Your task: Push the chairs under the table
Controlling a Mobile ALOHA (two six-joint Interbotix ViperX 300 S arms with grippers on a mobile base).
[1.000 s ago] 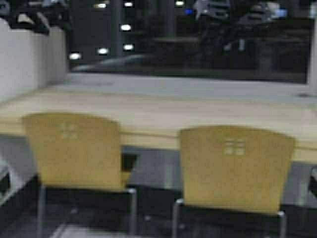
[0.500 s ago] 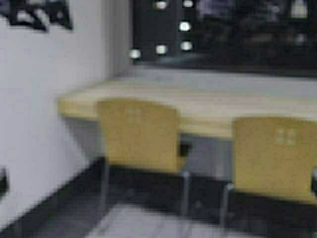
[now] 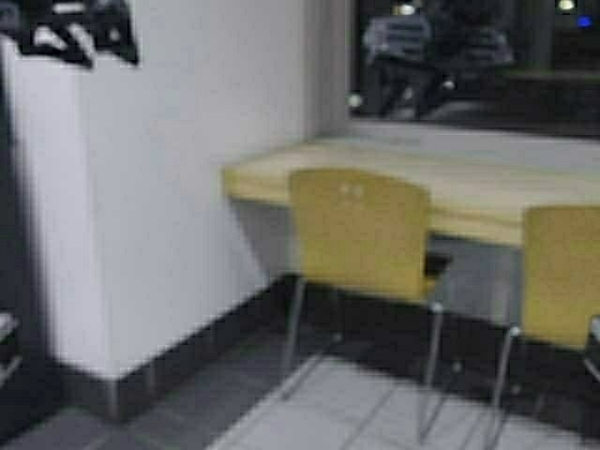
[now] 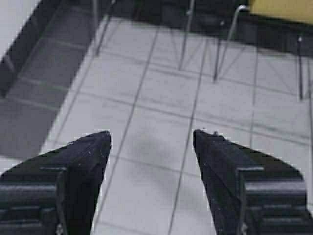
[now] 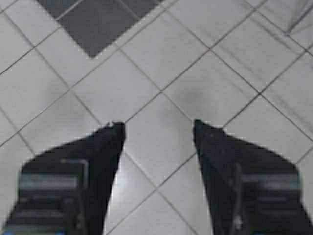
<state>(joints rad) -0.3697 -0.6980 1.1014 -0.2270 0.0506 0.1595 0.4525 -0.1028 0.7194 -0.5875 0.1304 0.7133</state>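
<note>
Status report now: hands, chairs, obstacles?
Left hand and right hand open, empty, above the floor. Two chairs not yet fully under the table. No obstacle seen.

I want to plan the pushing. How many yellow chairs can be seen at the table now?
2. One chair stands near the table's wall-side end, its backrest at the table edge. The second chair is to its right, cut off by the picture's edge. More may stand out of view beyond it.

Matt moulded-wood chairs [image 3: 361, 232] on thin chrome legs; smooth pale table [image 3: 469, 187]; glossy floor tiles [image 5: 161, 83].
</note>
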